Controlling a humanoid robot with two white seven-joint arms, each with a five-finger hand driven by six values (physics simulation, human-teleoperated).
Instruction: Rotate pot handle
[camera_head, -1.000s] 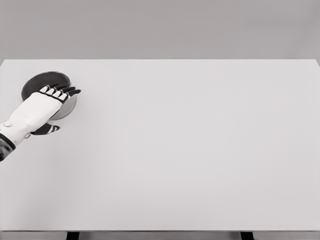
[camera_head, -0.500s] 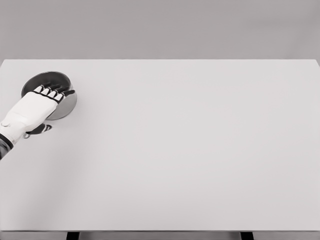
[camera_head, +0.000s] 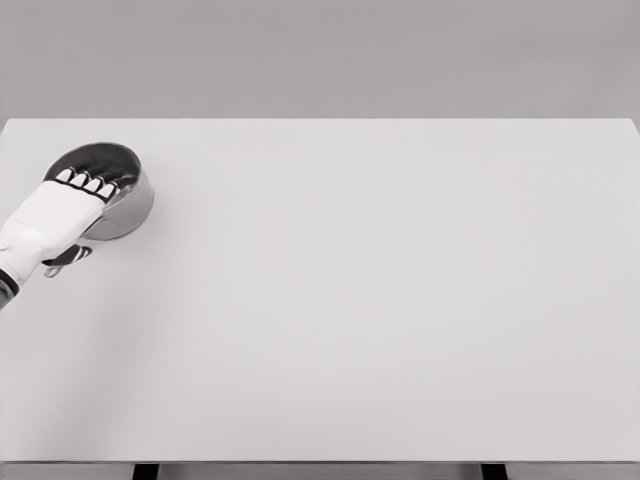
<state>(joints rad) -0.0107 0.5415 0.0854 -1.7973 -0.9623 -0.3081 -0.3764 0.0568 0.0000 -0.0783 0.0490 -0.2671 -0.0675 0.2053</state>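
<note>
A dark grey metal pot (camera_head: 128, 205) stands at the far left of the white table (camera_head: 380, 300). My left hand (camera_head: 88, 183) comes in from the lower left and lies across the pot's near-left side. Its four fingers (camera_head: 78, 180) stretch over the rim, with their black tips inside the dark opening (camera_head: 108, 157). They grasp nothing that shows. The dark thumb (camera_head: 64, 257) sticks out below the palm, off the pot. The hand hides the pot's handle. My right arm is out of view.
The table's left edge runs close beside the pot and my forearm (camera_head: 20, 250). Behind the table's far edge is a plain grey wall (camera_head: 320, 60).
My left hand has drawn back to the left and slightly up, so its fingertips moved from beyond the pot's right side to over the opening. The pot's visible wall sits where it did before.
</note>
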